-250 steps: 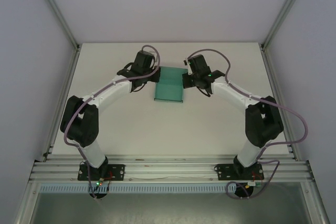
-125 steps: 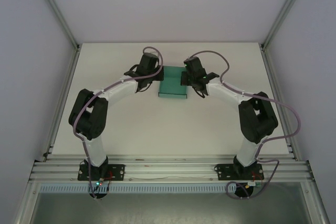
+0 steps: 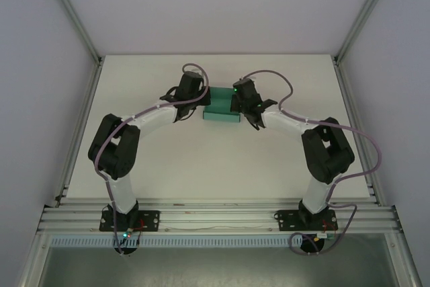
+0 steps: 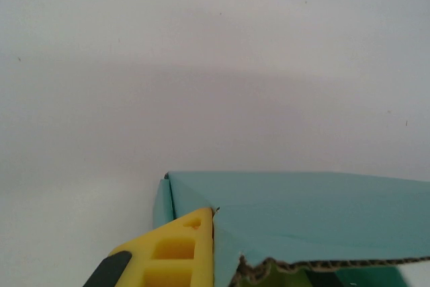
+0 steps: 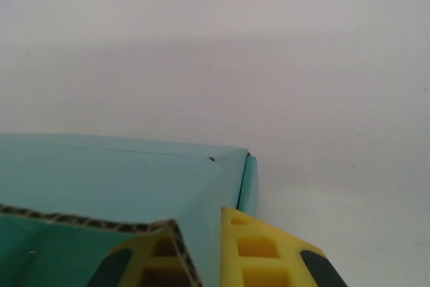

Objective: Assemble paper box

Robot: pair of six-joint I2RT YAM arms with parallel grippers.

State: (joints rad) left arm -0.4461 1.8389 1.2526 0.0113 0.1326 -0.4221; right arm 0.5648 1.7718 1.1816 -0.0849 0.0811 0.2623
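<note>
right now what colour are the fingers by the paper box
Yellow fingers, clearest in the right wrist view against the paper box.

table (image 3: 201, 166): white, matte | walls (image 3: 215, 5): pale grey (evenly lit) | frame (image 3: 215, 218): aluminium

White table (image 3: 215, 159) bordered by aluminium rails (image 3: 215, 218).

Paper box (image 3: 222, 111) on table (image 3: 201, 159), centre-back
</note>
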